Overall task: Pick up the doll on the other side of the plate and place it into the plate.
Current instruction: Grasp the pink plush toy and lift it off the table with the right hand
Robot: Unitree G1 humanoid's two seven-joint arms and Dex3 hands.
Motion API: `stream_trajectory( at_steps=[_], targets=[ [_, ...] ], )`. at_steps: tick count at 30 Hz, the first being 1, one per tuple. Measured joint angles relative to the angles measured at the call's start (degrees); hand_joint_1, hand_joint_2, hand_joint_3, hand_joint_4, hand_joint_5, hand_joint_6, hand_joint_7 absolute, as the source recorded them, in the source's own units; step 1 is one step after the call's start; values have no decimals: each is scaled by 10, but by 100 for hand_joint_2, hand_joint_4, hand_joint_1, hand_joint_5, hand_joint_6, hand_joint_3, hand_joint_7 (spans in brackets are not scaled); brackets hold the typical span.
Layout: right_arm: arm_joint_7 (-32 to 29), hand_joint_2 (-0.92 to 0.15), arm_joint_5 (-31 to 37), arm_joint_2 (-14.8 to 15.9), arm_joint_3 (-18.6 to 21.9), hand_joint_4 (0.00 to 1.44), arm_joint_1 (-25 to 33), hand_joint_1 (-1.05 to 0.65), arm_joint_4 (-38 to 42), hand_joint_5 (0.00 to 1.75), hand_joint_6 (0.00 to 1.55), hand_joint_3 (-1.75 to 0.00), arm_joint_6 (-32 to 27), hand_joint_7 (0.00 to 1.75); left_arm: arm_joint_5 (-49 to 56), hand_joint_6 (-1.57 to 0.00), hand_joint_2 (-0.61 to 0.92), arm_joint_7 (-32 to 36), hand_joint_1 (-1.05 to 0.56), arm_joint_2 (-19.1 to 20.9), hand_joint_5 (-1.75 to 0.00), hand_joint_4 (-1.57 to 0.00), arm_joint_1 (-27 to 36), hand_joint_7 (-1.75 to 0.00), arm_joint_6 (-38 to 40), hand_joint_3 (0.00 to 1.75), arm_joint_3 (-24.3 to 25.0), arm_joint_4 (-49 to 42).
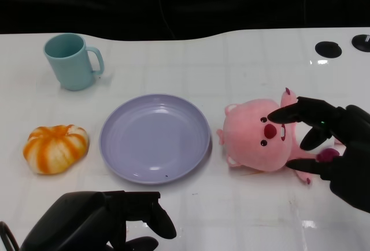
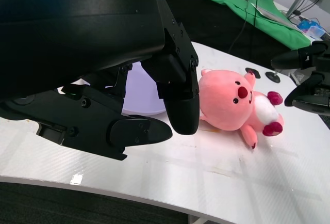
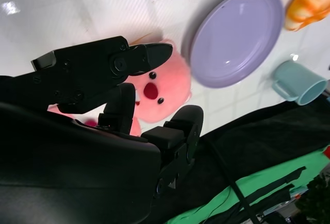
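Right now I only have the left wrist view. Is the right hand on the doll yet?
Observer: Not gripping. In the head view the right hand has its fingers apart around the doll's head.
Operator: Plate's half hidden here. Anything in it?
Observer: No, the purple plate holds nothing.
Operator: Other clutter?
Observer: A teal mug beyond the plate, and an orange striped toy on the plate's side opposite the doll.
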State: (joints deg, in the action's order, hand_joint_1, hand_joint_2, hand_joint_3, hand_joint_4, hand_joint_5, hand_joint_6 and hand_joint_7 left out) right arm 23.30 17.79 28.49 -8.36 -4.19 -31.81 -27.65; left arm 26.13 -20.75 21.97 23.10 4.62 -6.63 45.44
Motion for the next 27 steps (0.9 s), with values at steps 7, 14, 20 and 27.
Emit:
stream_trajectory(
  at_steps=[7,14,20,27],
  targets=[
    [14,-92,92,26,-29,16,-24,-65,-5,102,7,-11,-51,32,0,-71,92,0,-25,1,-164,-63,0,-86,-1,40,0,0],
    [52,-92,183,53,-66,11,-42,-79,-6,91,8,-10,-75,25,0,-71,92,0,-24,1,-165,-63,-1,-86,-1,39,0,0],
    [94,-92,255,59,-103,11,-63,-82,-1,81,15,-13,-81,22,0,-71,92,0,-24,1,-165,-62,-3,-87,0,39,-1,0],
    [103,-92,294,54,-115,14,-74,-81,38,76,23,-16,-60,20,0,-71,92,0,-24,1,-165,-63,-5,-88,0,39,-1,-2]
  ],
)
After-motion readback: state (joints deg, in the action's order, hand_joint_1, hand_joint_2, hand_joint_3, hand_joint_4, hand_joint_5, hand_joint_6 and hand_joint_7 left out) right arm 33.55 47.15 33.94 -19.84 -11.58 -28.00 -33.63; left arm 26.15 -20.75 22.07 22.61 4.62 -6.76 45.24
